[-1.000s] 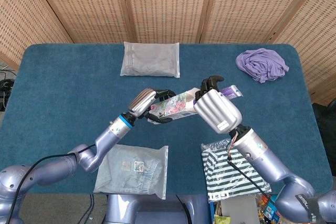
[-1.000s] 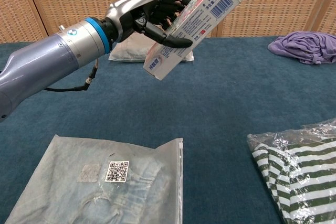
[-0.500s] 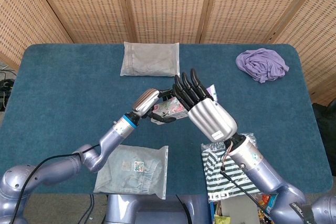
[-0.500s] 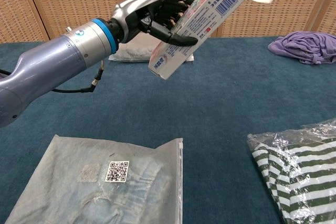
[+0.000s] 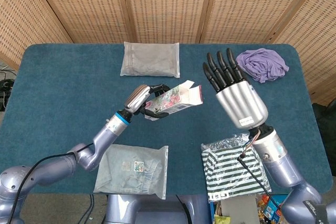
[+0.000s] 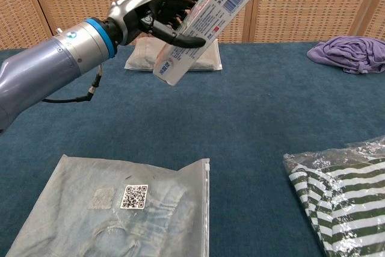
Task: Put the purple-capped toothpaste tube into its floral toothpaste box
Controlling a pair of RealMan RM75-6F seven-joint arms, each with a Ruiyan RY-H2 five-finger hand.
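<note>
Floral toothpaste box (image 5: 174, 98) held in the air above the blue table (image 5: 63, 77), tilted, open flap end pointing up and toward the robot's right; chest view shows its barcoded side and lower closed end angled down. The toothpaste tube is not visible in either view; cannot tell whether it lies inside the box. Left hand (image 5: 144, 99) grips the box around its lower half, fingers (image 6: 180, 4) wrapped over the top face, thumb pressed along the underside. Right hand (image 5: 234, 88) is raised well apart from the box, holding nothing, fingers straight and spread, pointing away from the robot; seen in head view only. Beyond the box, near the far edge, a grey bagged packet (image 5: 150, 59) lies flat. A crumpled purple cloth (image 5: 262, 64) sits at the far right corner, just beyond the right fingertips. Near edge: a clear bag with a QR label (image 5: 133, 170) under the left forearm, and a bagged green-striped garment (image 5: 231, 166) under the right forearm.
</note>
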